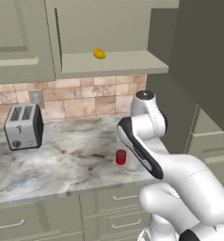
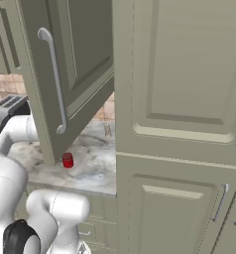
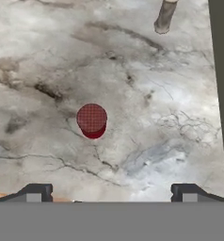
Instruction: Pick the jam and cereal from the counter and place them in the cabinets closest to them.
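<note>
End effector (image 3: 111,193) hovering wide open over the jam (image 3: 92,120)

The jam is standing upright on the marble table (image 1: 48,164), near its front edge, lying ahead of the empty fingertips (image 3: 36,192) and slightly toward the left one, well apart from both.

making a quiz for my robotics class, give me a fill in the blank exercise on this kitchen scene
1. The jam stands upright on the marble ____.
2. In the hand view the pincer has its fingertips spread wide with ____ between them.
3. The silver toaster stands to the ____ of the jam in the left base view.
4. A small yellow fruit lies on the cabinet ____ above the counter.

Missing words: counter; nothing; left; shelf
</note>
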{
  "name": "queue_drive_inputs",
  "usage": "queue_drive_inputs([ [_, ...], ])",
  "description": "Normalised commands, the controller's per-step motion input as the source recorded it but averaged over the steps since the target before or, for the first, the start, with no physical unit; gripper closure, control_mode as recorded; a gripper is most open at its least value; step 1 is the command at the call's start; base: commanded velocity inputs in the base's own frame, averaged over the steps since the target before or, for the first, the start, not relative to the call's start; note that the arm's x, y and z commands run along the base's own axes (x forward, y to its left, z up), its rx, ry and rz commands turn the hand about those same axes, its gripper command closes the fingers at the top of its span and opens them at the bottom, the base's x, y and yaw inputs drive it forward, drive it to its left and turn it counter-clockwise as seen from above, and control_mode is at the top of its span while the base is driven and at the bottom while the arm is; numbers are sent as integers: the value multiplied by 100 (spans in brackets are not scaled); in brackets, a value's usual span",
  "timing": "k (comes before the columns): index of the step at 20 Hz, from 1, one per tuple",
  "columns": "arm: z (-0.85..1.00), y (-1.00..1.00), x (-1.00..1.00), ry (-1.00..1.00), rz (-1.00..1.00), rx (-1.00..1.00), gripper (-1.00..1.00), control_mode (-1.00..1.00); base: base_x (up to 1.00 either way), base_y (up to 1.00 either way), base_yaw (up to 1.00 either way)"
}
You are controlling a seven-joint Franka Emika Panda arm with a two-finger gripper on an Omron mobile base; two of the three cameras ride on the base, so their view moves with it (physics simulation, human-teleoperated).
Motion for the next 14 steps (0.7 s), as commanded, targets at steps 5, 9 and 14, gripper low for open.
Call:
queue_drive_inputs([
  [5, -37, 5, 16, 0, 0, 0, -100, -100, 0, 0, 0],
  [9, -36, 7, 20, 0, 0, 0, -100, -100, 0, 0, 0],
  [14, -33, 9, 22, 0, 0, 0, -100, -100, 0, 0, 0],
])
